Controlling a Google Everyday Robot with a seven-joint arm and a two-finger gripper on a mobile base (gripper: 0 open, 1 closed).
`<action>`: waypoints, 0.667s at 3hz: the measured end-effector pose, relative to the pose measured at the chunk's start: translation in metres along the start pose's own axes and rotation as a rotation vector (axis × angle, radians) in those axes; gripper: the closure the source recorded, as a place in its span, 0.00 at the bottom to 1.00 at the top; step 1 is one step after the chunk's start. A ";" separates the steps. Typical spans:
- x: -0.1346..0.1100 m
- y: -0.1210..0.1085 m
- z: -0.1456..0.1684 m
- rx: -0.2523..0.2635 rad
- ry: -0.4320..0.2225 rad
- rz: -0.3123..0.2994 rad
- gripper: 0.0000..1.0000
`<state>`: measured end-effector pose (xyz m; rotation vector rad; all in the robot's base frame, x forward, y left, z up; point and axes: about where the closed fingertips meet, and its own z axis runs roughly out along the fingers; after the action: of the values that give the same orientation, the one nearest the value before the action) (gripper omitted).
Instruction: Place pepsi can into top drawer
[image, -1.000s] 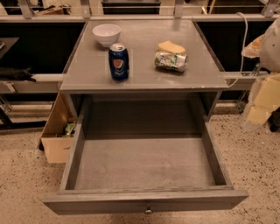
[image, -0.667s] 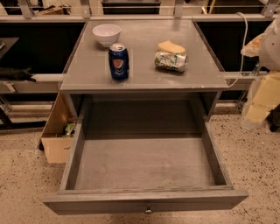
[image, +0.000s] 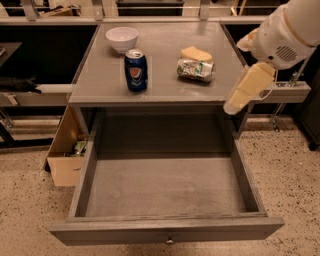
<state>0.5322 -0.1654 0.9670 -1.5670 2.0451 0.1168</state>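
The pepsi can (image: 136, 70) stands upright on the grey cabinet top, left of centre, dark blue with its round logo facing me. Below it the top drawer (image: 165, 232) is pulled fully open, with a knob at the middle of its front panel; nothing lies inside. My gripper (image: 236, 104) hangs from the white arm (image: 287, 32) at the cabinet top's right front corner. It is well to the right of the can, well above the cabinet top, and holds nothing that I can see.
A white bowl (image: 122, 38) sits behind the can. A silvery-green foil packet (image: 195, 69) and a yellow sponge (image: 196, 53) lie right of centre. A tan cardboard box (image: 66, 157) stands on the floor left of the cabinet. Shelving runs along both sides.
My arm and gripper have swung left from beside the cabinet to its right front corner. The can, the drawer and the other objects have not moved.
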 end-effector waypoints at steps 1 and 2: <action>-0.007 -0.004 0.008 -0.005 -0.037 0.009 0.00; -0.007 -0.004 0.007 -0.005 -0.037 0.009 0.00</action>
<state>0.5400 -0.1576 0.9652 -1.5475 2.0253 0.1529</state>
